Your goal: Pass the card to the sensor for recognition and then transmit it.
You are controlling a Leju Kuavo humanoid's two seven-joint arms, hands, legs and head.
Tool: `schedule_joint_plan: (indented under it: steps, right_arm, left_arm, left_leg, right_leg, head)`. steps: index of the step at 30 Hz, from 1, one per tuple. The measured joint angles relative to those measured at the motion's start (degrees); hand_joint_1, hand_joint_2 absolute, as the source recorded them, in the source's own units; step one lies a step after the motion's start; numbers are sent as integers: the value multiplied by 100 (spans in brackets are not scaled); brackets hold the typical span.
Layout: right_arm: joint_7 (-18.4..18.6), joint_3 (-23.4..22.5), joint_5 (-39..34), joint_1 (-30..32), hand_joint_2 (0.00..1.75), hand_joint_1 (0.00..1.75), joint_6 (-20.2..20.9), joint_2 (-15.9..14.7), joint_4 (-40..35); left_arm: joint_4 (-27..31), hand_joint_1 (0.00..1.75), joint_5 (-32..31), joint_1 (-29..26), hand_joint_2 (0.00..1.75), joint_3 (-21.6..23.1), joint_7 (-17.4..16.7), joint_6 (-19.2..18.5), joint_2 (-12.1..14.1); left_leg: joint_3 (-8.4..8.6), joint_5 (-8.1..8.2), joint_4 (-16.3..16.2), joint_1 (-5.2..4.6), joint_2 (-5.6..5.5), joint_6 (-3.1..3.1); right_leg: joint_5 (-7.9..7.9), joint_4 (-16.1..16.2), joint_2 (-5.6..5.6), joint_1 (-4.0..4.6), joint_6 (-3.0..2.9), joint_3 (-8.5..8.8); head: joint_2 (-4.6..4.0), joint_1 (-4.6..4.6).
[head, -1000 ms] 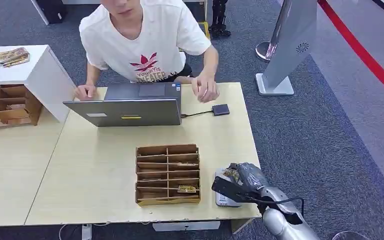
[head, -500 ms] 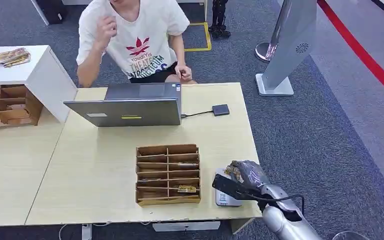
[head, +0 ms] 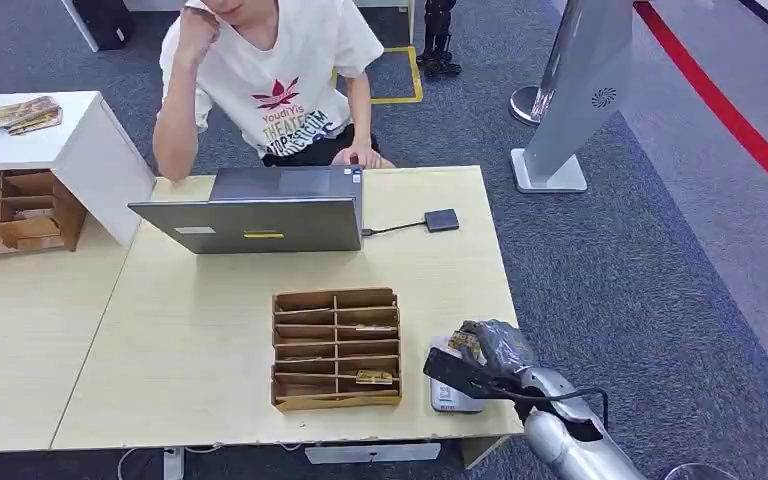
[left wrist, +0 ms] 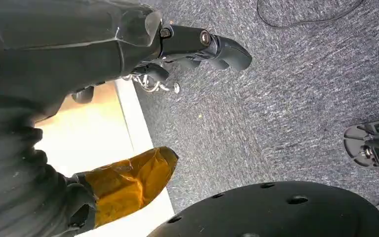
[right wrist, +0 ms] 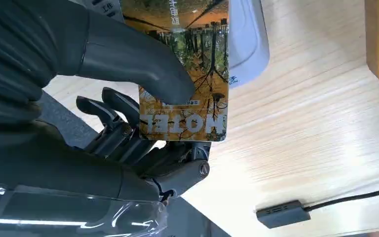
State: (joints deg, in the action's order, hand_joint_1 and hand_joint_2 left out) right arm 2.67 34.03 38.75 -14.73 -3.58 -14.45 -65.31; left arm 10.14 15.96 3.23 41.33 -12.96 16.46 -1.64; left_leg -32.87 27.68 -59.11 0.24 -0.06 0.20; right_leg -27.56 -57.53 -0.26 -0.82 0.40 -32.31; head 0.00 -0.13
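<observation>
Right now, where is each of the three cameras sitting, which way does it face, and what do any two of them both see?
Head view: high on the body, looking forward and down at the table, the divided box and a seated person; the right hand enters from below.
Left wrist view: behind the hanging left hand, facing carpet and a table edge.
Right wrist view: behind the right hand, facing the card it pinches over the white sensor.
Shared: head and right wrist views both show the right hand, sensor and table.

Bare tabletop (head: 210,330) beyond organizer (head: 336,349); laptop (head: 260,222) blocks.
</observation>
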Motion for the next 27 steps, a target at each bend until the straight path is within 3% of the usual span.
schedule_joint_plan:
  steps: [27]
  right_arm:
    - [18,2,0,-13,175,175,2,7,11]
  left_arm:
    - [-2,0,-2,-1,175,0,-9,7,2]
  left_leg:
    - [4,0,0,0,0,0]
  right_leg:
    - [0,0,0,0,0,3]
  head:
    - [0,0]
